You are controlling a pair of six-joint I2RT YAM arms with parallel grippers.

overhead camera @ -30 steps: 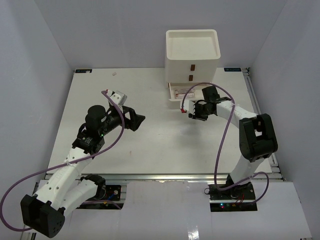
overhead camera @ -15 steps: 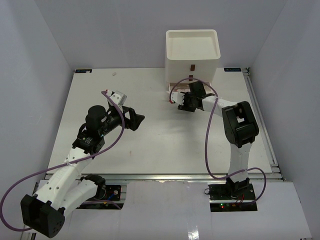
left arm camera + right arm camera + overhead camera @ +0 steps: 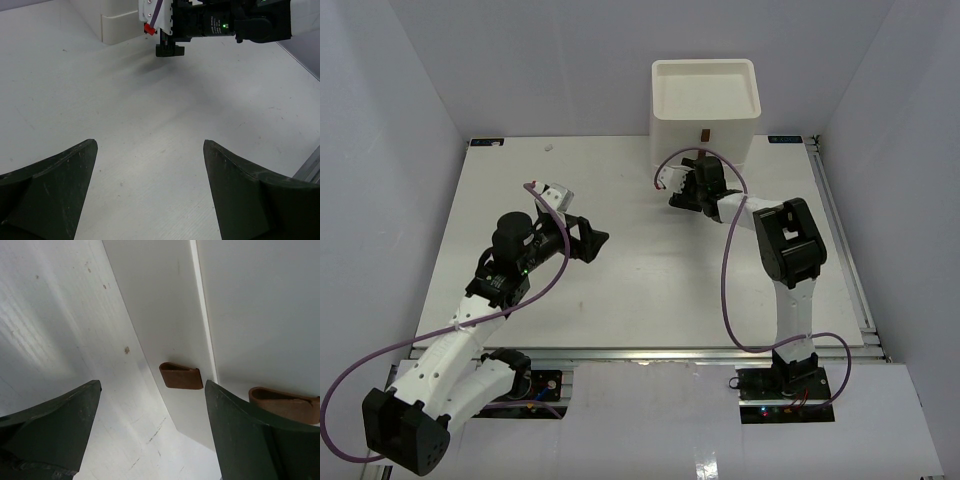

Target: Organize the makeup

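Note:
No makeup shows in any view. The white drawer box (image 3: 705,100) stands at the back of the table, and its front fills the right part of the right wrist view. My right gripper (image 3: 695,180) (image 3: 152,385) is open right at the foot of the box, nothing between its fingers. A brown handle (image 3: 181,376) lies just beyond the jaws, and a second handle (image 3: 285,402) is to its right. My left gripper (image 3: 600,238) (image 3: 149,145) hovers open and empty over bare table at mid-left, facing the right gripper (image 3: 165,47).
The white table (image 3: 620,270) has a metal rail along its near edge and grey walls on three sides. The box has an open tray top (image 3: 705,85). A purple cable (image 3: 728,270) loops from the right arm.
My right gripper moved back over the table to the box front and opened. The pulled-out bottom drawer seen earlier no longer sticks out. The left arm stayed still.

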